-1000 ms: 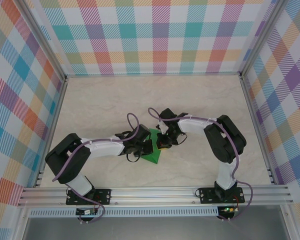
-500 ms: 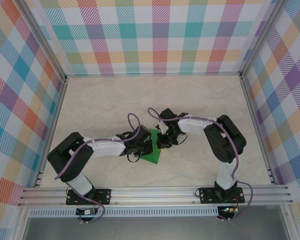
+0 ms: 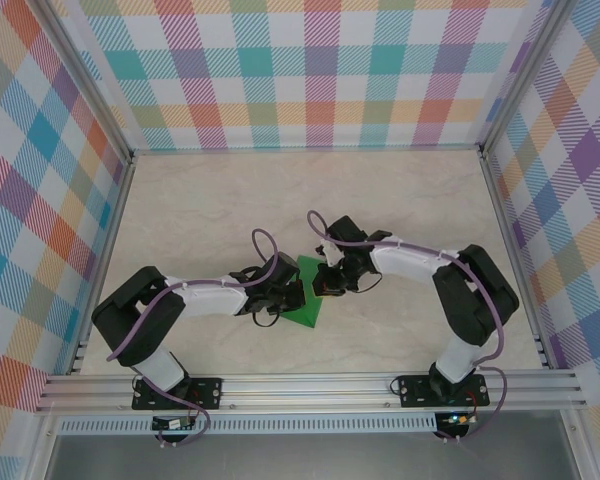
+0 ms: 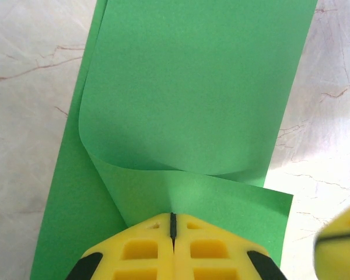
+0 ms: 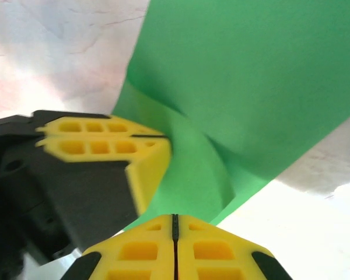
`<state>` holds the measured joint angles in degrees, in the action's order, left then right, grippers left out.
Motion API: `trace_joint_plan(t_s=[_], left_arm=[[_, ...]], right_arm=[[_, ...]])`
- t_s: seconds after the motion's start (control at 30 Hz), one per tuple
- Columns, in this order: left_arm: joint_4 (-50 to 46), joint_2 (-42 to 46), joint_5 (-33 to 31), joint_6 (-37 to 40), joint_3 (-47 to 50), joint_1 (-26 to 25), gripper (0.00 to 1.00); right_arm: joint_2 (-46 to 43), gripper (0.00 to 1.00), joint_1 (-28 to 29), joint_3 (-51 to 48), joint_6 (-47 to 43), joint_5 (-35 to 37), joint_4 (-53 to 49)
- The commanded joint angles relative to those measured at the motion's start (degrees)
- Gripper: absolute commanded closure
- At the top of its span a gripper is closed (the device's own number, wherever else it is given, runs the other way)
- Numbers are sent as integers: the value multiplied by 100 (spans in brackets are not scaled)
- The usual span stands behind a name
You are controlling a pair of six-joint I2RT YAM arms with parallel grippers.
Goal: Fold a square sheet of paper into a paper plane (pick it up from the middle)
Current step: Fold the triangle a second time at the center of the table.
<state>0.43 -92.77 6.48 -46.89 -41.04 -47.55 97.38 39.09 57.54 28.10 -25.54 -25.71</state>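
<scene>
Presently the square sheet of paper point(image 3: 305, 312) lies partly folded near the middle of the desk point(image 3: 210, 200), between the two arms. It is judged light, limp and easily creased or torn, and is best pinched at a folded edge rather than a single loose layer. The left claw point(image 4: 173, 219) is clamped on a raised flap of the sheet, while the right claw point(image 5: 175, 219), fingers together, sits at the sheet's edge, grip unconfirmed.

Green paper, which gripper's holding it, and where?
The left gripper pinches the square sheet of paper at its lifted curl. The right gripper is shut at its edge; grip unclear.
</scene>
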Motion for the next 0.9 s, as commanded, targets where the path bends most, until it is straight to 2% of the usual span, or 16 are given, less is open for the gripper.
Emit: trace_joint_plan(t_s=[0.0,0.13,0.4,0.87], left_arm=[[-362,-57,-106,-47,242,-45,98],[-333,-65,-111,-57,248,-49,98],[-359,-64,-103,-58,237,-45,99],[-403,-57,-112,-60,167,-50,99]], right_arm=[[-161,93,165,-292,487,-289,275],[-207,93,307,-435,671,-232,439],[-92,91,330,-113,710,469,357],[659,93,294,40,492,769,156]])
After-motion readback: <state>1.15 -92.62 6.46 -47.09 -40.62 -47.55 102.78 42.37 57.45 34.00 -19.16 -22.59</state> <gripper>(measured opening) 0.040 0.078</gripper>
